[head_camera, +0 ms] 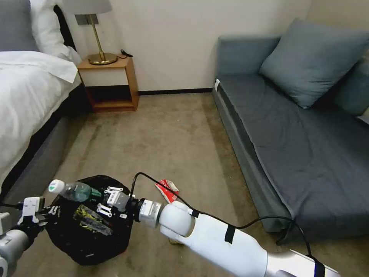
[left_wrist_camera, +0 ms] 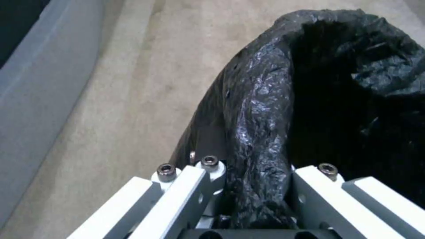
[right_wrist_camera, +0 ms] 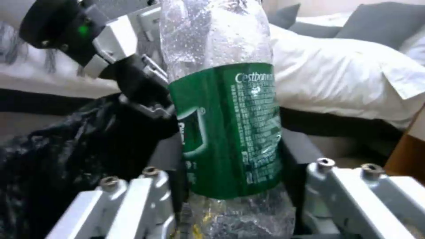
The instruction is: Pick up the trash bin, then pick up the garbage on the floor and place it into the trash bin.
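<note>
L pincer (left_wrist_camera: 248, 199) clamped on rim of trash bin (head_camera: 92, 223), which stands on the carpet (head_camera: 173, 130) by the bed (head_camera: 27, 100), mouth facing up. R pincer (head_camera: 109, 200) gripping the green-label bottle (head_camera: 71, 190) round its middle, bottle lying across the bin mouth, cap end poking past the rim; looks like drop-in step. Gold wrapper (head_camera: 92, 219) already inside. Red-white packet (head_camera: 168, 189) on the floor just beside the bin, not yet collected.

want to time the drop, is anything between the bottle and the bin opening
Nothing visible. The right gripper holds the clear green-labelled plastic bottle over the black-bag-lined round trash bin, whose rim the left gripper clamps; a shiny gold wrapper lies inside.
</note>
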`<state>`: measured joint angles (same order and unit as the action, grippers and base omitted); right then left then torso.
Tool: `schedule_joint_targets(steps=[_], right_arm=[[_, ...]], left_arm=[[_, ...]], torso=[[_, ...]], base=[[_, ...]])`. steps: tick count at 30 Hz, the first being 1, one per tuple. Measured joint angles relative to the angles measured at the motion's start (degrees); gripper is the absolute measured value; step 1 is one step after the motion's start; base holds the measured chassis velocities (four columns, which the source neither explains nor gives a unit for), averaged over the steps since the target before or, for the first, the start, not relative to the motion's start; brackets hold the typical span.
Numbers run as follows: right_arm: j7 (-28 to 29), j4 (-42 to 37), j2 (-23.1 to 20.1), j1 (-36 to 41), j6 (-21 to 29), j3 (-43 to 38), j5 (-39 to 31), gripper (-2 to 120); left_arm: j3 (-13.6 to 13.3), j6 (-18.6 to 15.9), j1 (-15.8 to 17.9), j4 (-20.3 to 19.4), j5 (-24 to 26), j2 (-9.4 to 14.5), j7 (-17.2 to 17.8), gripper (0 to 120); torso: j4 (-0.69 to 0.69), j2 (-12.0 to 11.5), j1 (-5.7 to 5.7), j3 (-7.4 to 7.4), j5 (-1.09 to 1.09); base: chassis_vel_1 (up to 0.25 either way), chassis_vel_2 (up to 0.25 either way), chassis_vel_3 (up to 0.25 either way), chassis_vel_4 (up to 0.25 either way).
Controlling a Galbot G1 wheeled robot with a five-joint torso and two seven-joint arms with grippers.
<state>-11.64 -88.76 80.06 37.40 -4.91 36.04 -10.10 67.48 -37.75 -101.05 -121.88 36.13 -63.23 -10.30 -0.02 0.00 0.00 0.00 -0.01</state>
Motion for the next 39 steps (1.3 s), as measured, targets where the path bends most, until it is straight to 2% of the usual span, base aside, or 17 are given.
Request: schedule_joint_targets(steps=[2,3,6,7,11,15,17,21,23,26,27,29,33,39], right_arm=[[-0.3,0.0,0.2,0.0,0.2,-0.1,0.1,54],[-0.3,0.0,0.2,0.0,0.2,-0.1,0.1,54],[-1.2,0.3,-0.2,0.4,-0.9,-0.6,0.5,73],[-1.2,0.3,-0.2,0.4,-0.9,-0.6,0.5,73],[-1.6,-0.6,-1.3,1.6,-1.1,-2.0,1.5,89],[-0.8,-3.0,-2.9,3.6,0.2,-4.4,1.6,99],[-0.3,-4.2,-4.0,4.7,0.6,-5.6,1.2,99],[1.6,-8.1,-10.9,11.9,2.8,-13.0,-1.2,100],[1.8,-8.1,-12.5,13.6,3.2,-14.8,-1.5,100],[2.0,-7.6,-16.6,17.8,7.7,-18.6,-2.1,100],[2.0,-7.6,-16.6,17.8,7.7,-18.6,-2.1,100],[1.7,-6.2,-19.1,20.0,12.8,-18.9,-1.4,100],[0.1,-2.4,-19.7,21.1,14.3,-17.2,0.1,100],[-0.4,3.6,-18.2,20.4,17.2,-12.3,0.0,100]], left_arm=[[-0.2,-0.2,0.2,0.1,0.1,0.0,0.0,6],[-0.2,-0.2,0.2,0.1,0.1,0.0,0.0,6],[-0.3,-0.2,0.2,0.5,0.1,-0.2,0.1,6],[-0.3,-0.2,0.2,0.5,0.1,-0.2,0.1,6],[-0.1,-0.2,0.4,1.2,0.3,0.0,0.0,6],[0.2,-0.2,1.0,2.0,0.8,0.5,0.1,6],[0.4,-0.2,1.1,2.3,1.0,0.6,0.1,6],[1.8,0.0,1.4,3.6,2.0,1.3,0.1,6],[2.2,0.0,1.4,3.9,2.2,1.5,0.1,6],[3.1,0.2,1.5,4.6,2.7,2.1,0.0,6],[3.1,0.2,1.5,4.6,2.7,2.1,0.0,6],[3.4,0.2,1.5,4.9,2.9,2.4,0.0,6],[3.4,0.2,1.6,5.0,3.0,2.5,-0.1,6],[3.4,0.3,0.9,4.2,3.1,2.1,-0.1,6]], torso=[[0.0,0.0,0.0,0.0,0.0],[0.0,0.0,0.0,0.0,0.0],[0.02,0.0,0.0,0.0,0.0],[0.02,0.0,0.0,0.0,0.0],[0.02,0.0,0.0,0.0,0.0],[0.02,0.0,0.0,0.0,0.01],[0.02,0.0,0.0,0.0,0.01],[0.01,0.0,0.0,0.0,0.02],[0.0,0.0,0.0,0.0,0.02],[0.0,0.0,0.0,0.0,0.02],[0.0,0.0,0.0,0.0,0.02],[0.0,0.0,0.0,0.0,0.03],[0.0,0.0,0.0,0.0,0.03],[0.02,0.0,0.0,0.0,0.02]], base=[[0.0,0.0,0.0,0.0],[0.0,0.0,0.0,0.0],[0.0,0.0,0.0,0.0],[0.0,0.0,0.0,0.0],[0.0,0.0,0.0,0.0],[0.0,0.0,0.0,0.0],[0.0,0.0,0.0,0.0],[0.0,0.0,0.0,0.0],[0.0,0.0,0.0,0.0],[0.0,0.0,0.0,0.0],[0.0,0.0,0.0,0.0],[0.0,0.0,0.0,0.0],[0.0,0.0,0.0,0.0],[0.0,0.0,0.0,0.0]])
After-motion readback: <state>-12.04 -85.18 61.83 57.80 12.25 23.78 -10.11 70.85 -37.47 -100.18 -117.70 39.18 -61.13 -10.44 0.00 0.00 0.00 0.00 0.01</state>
